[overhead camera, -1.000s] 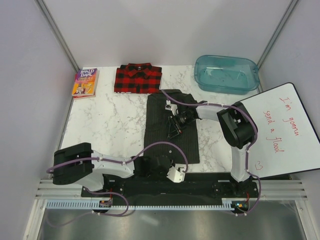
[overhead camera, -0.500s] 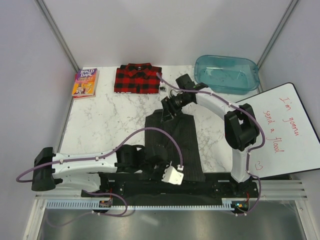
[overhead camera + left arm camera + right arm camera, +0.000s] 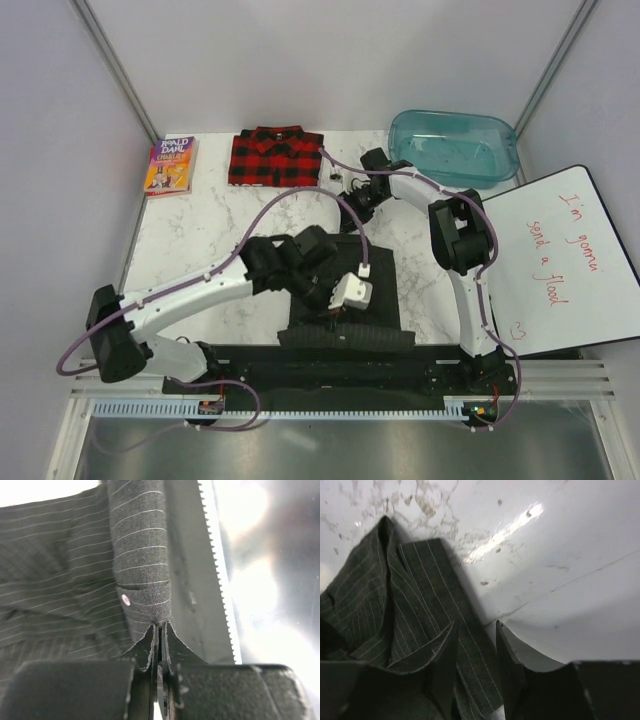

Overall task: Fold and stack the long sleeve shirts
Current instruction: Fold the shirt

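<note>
The dark charcoal pinstriped shirt (image 3: 378, 285) lies in the middle of the table, near the front. My left gripper (image 3: 330, 308) is over its left part, shut tight on a rolled fold of it (image 3: 140, 555). My right gripper (image 3: 351, 204) is just beyond the shirt's far edge. Its jaws (image 3: 476, 625) stand around a strip of the same pinstriped cloth (image 3: 385, 610), which trails onto the marble. The red-and-black plaid shirt (image 3: 277, 157) lies folded at the back of the table, apart from both grippers.
A colourful paperback book (image 3: 171, 165) lies at the back left. A blue plastic tub (image 3: 452, 147) stands at the back right. A whiteboard with red writing (image 3: 560, 260) leans at the right edge. The black arm mount (image 3: 350, 372) runs along the front.
My left arm rose almost straight up near the front of the table, holding the shirt. My right gripper moved toward the far side. The charcoal shirt now looks shorter and sits nearer the front.
</note>
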Controlling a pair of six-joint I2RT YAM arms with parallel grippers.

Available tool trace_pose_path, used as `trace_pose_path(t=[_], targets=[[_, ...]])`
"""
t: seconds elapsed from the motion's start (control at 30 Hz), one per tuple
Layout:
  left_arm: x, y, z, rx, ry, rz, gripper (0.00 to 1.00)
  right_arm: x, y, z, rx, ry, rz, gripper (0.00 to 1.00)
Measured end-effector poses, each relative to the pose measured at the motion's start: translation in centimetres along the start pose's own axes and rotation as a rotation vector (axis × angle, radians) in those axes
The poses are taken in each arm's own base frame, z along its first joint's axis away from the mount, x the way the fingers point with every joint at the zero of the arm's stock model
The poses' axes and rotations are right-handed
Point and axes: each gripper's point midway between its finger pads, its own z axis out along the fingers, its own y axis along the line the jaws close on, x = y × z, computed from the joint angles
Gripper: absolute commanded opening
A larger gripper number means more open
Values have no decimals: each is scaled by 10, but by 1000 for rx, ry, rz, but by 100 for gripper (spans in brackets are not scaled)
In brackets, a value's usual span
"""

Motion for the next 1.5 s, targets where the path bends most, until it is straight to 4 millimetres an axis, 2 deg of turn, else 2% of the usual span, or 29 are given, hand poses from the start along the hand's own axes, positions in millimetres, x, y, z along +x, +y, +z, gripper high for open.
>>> trace_pose_path(t=[0.1, 0.33, 0.47, 0.63, 0.9, 1.2, 1.4, 1.47, 1.5], targets=[[-2, 32, -6, -11, -3, -49, 2, 19, 5, 7, -34, 52, 3, 39], [15, 103, -13, -37, 27, -81, 2, 29, 11, 7, -67, 80, -37, 26], [27, 153, -19, -76, 35, -93, 2, 33, 12, 8, -84, 97, -35, 22], [43, 197, -17, -101, 42, -108, 2, 33, 13, 9, -107, 109, -41, 17], [70, 230, -10, -129, 66, -127, 2, 33, 17, 8, -138, 124, -47, 12], [69, 263, -22, -203, 61, -80, 2, 35, 18, 7, -166, 131, -36, 10], [73, 275, -23, -224, 59, -67, 2, 32, 13, 7, -174, 128, -27, 11], [76, 280, -22, -234, 63, -63, 8, 31, 11, 8, -175, 128, -25, 13], [77, 281, -23, -239, 67, -62, 13, 30, 10, 8, -174, 126, -26, 20]])
